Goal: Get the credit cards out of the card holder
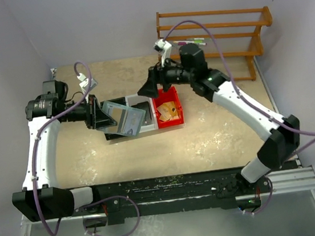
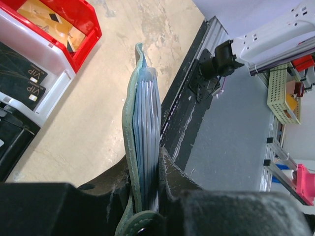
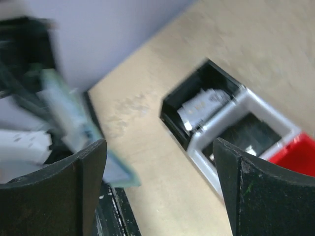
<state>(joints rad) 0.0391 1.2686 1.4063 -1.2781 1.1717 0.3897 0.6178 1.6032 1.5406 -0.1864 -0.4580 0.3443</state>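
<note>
Left gripper (image 1: 101,114) clamps the card holder (image 1: 124,120) beside the bins (image 1: 179,116), cards (image 2: 148,129) stacked inside; right gripper (image 3: 160,147), jaws spread and empty, should pinch one card edge squarely before pulling.

A robotics lab (bare walls (image 1: 77,24), aluminium rail (image 1: 302,176)).

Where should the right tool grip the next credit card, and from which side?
Probably take the credit cards by the bare edges showing in the open slit of the card holder, from its free end: the left tool clamps the other end.
</note>
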